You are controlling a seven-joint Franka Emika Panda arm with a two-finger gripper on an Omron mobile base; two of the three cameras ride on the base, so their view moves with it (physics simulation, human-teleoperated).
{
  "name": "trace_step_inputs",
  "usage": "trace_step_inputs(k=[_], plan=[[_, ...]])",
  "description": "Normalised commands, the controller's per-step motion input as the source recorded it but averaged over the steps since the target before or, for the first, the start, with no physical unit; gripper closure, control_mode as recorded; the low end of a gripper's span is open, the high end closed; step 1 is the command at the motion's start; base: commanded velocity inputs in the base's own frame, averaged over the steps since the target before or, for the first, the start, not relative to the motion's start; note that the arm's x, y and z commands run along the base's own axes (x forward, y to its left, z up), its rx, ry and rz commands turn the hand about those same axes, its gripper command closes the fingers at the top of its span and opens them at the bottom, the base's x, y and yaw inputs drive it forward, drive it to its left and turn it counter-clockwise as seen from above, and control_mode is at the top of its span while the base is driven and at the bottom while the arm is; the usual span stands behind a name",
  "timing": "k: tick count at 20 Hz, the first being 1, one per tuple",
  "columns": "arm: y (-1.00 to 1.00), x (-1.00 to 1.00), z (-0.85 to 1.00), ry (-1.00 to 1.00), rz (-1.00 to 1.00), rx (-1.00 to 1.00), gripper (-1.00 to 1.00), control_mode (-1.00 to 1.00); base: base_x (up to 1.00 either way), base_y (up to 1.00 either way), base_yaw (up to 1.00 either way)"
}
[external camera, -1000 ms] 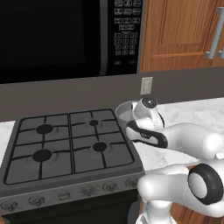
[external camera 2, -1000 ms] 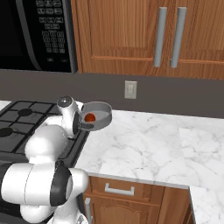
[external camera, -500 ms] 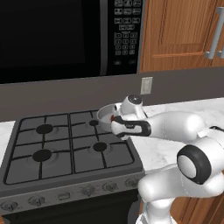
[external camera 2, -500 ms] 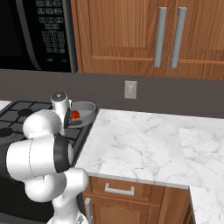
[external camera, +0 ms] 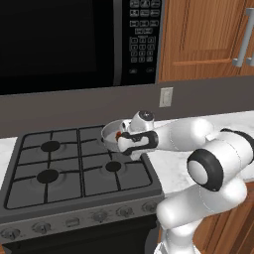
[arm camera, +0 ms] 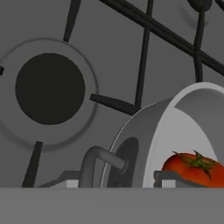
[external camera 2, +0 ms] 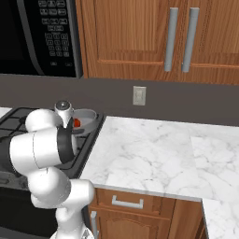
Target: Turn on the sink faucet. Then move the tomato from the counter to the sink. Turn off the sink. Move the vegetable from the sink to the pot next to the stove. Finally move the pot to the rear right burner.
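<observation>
A small grey pot [external camera: 110, 131] with a red tomato [external camera: 118, 134] inside hangs over the stove's rear right corner. My gripper [external camera: 130, 142] is shut on the pot's near rim by its handle. From the right base view the pot [external camera 2: 88, 115] and tomato [external camera 2: 77, 123] sit just behind my wrist, at the stove's edge. In the hand view the pot's wall [arm camera: 144, 140], its loop handle [arm camera: 98, 156] and the tomato [arm camera: 192, 168] are close up, with my gripper [arm camera: 116, 181] clamped on the rim. A round burner [arm camera: 49, 87] lies below to the left.
The black stove [external camera: 74, 168] has grates and three burners showing. A microwave [external camera: 74, 44] hangs above it. A marble counter [external camera 2: 149, 154] stretches to the right, with a wall outlet [external camera 2: 138, 95] and wooden cabinets [external camera 2: 154, 37] above.
The arm has swung left, carrying the pot with the tomato from above the counter to over the stove's rear right corner. The grip has stayed the same.
</observation>
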Motion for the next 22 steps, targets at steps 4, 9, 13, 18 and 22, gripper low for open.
trace_step_inputs(k=[4, 9, 13, 18, 22], plan=[[0.46, 0.4, -0.16, 0.0, 0.09, 0.0, 1.0, -1.0, 0.0, 0.0, 0.0], [0.45, 0.43, -0.18, 0.0, 0.08, 0.0, 1.0, -1.0, 0.0, 0.0, 0.0], [0.41, 0.36, -0.21, 0.0, 0.09, -0.01, 1.0, -1.0, 0.0, 0.0, 0.0], [0.33, 0.29, -0.25, 0.0, 0.09, -0.01, 1.0, -1.0, 0.0, 0.0, 0.0], [0.16, 0.11, -0.23, 0.02, 0.07, -0.01, 1.0, -1.0, 0.0, 0.0, 0.0]])
